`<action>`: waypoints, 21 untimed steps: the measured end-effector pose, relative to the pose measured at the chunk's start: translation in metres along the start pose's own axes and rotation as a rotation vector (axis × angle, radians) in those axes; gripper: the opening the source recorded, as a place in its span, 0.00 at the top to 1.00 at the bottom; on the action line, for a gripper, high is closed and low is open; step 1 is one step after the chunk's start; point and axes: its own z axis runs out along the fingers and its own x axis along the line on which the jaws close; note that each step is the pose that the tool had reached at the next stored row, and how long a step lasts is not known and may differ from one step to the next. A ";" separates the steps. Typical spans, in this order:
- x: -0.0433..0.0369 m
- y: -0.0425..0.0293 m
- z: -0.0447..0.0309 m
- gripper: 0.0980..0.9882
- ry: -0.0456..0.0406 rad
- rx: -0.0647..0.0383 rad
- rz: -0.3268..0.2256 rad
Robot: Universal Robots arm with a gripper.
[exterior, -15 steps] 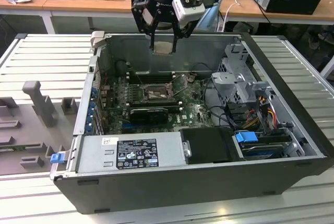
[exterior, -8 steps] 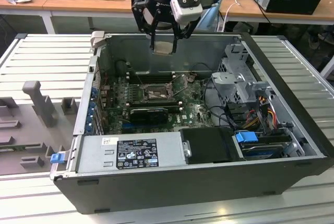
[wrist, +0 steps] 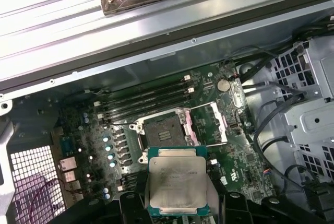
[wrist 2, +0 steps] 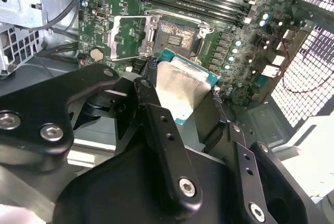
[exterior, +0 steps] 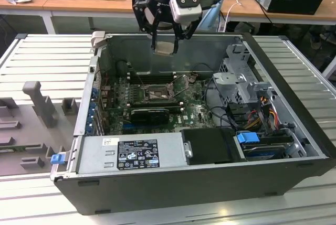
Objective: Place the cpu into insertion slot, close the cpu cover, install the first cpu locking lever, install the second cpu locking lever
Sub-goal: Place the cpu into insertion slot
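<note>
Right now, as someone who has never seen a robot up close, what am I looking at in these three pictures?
It is a robot arm working over an open computer case on a slatted metal table. The exterior view looks at the whole scene from off the arm. Both wrist views come from cameras riding on the arm, looking past its gripper into the case. The gripper, a clamp with fingers, is shut on the cpu, a small square chip with a silvery top, and holds it in the air above the motherboard. Below lies the socket, which looks empty, with the cpu cover flipped open beside it.
</note>
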 end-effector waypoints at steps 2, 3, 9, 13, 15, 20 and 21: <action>0.0000 0.0000 0.0000 0.52 -0.0014 0.000 0.016; 0.0000 0.0000 0.0000 0.52 -0.0022 0.000 0.025; 0.0000 0.0000 0.0000 0.52 -0.0057 -0.001 0.065; 0.0000 0.0000 0.0000 0.52 -0.0078 -0.002 0.088; 0.0000 0.0000 0.0000 0.52 -0.0093 -0.002 0.105; 0.0000 0.0000 0.0000 0.52 -0.0136 -0.003 0.153; 0.0000 0.0000 0.0000 0.52 -0.0141 -0.003 0.159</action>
